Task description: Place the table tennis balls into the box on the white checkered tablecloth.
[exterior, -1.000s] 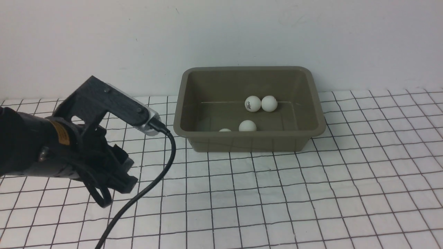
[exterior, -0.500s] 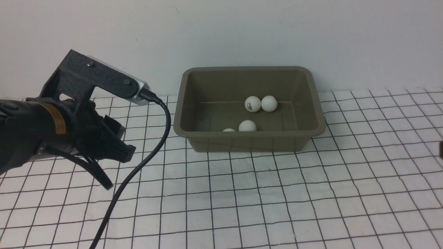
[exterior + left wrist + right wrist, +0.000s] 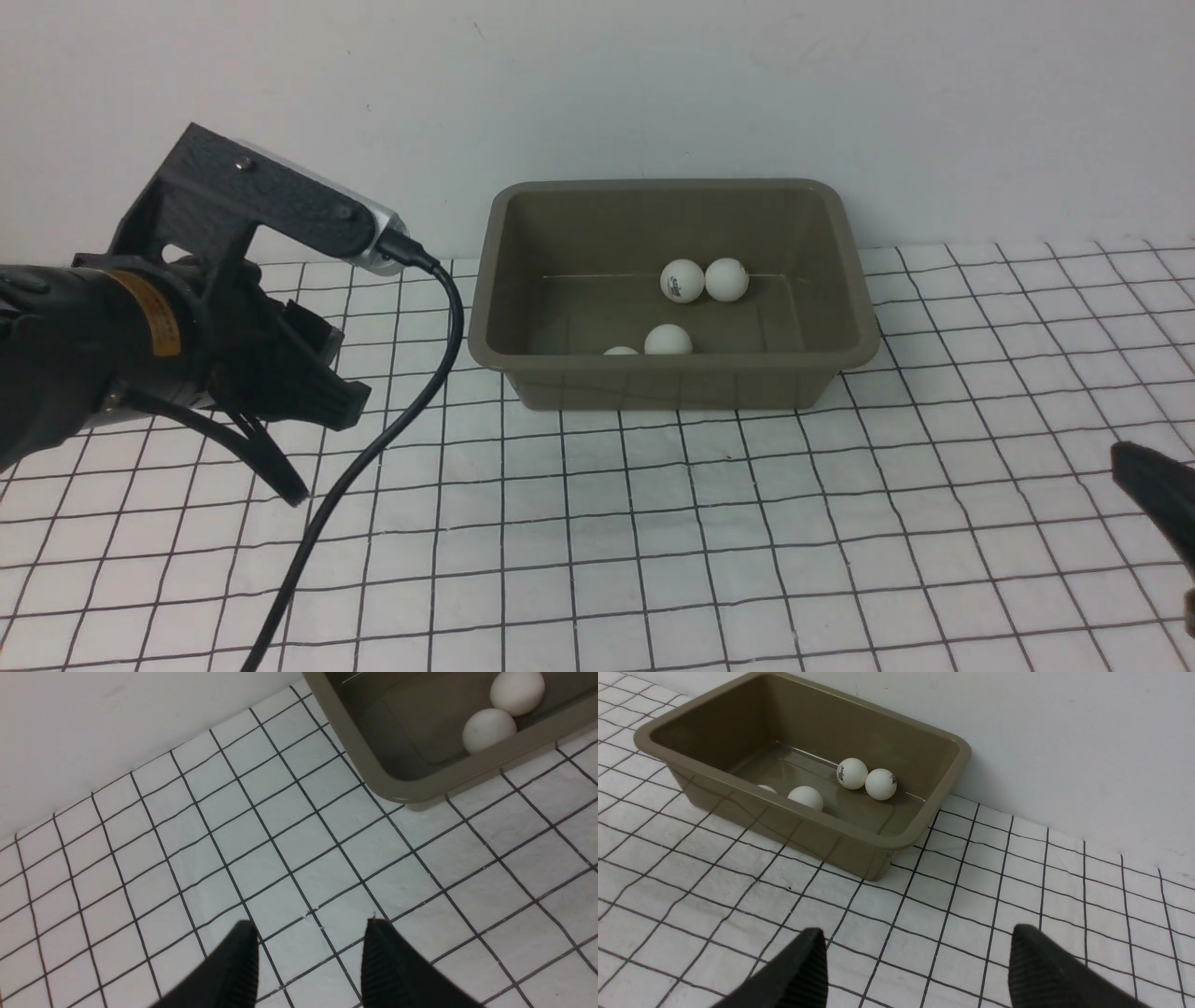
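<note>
Several white table tennis balls lie inside the olive-grey box (image 3: 579,224). Two touch each other near the back (image 3: 682,280) (image 3: 726,279), one (image 3: 668,340) lies nearer the front, and another (image 3: 620,351) peeks over the front rim. The box stands on the white checkered tablecloth (image 3: 747,523) against the wall. My left gripper (image 3: 322,397) hovers left of the box with its fingers (image 3: 243,961) apart and nothing between them. My right gripper (image 3: 920,938) is open and empty, low on the right, and points toward the box (image 3: 859,835).
A black cable (image 3: 411,420) hangs from the left wrist camera down past the bottom edge of the front view. A plain white wall (image 3: 653,84) rises directly behind the box.
My left arm has risen and drawn back to the left. A tip of my right gripper has come into the front view at the right edge. The half-hidden ball rolled slightly right.
</note>
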